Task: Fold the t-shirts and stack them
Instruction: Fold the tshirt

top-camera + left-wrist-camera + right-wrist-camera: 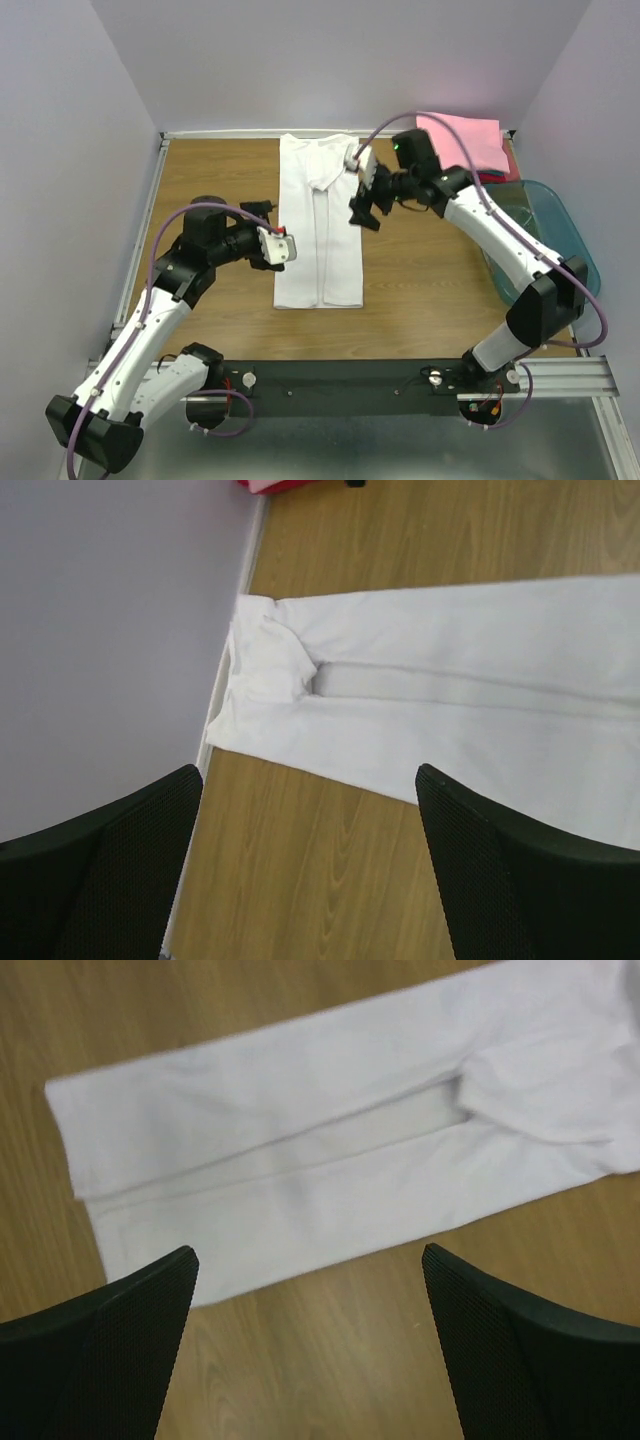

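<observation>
At centre, white shirt [318, 235] is a long strip, cross fold and stacking remain; left gripper [308, 780] and right gripper [308, 1253] spread, empty

The fixed overhead camera looks down on the whole counter [420, 295] from its near edge, while both wrist cameras peer steeply down at close range, from opposite sides, at the same white t-shirt [320, 240].

- Setting: robot lab test cell.
- Wood-grain bench [420, 300] boxed in by plain pale walls [350, 60] on three sides.
- Left arm [150, 320] and right arm [500, 240] bolted to aluminium rail [570, 372] at near edge; cables [383, 124] exposed.
</observation>
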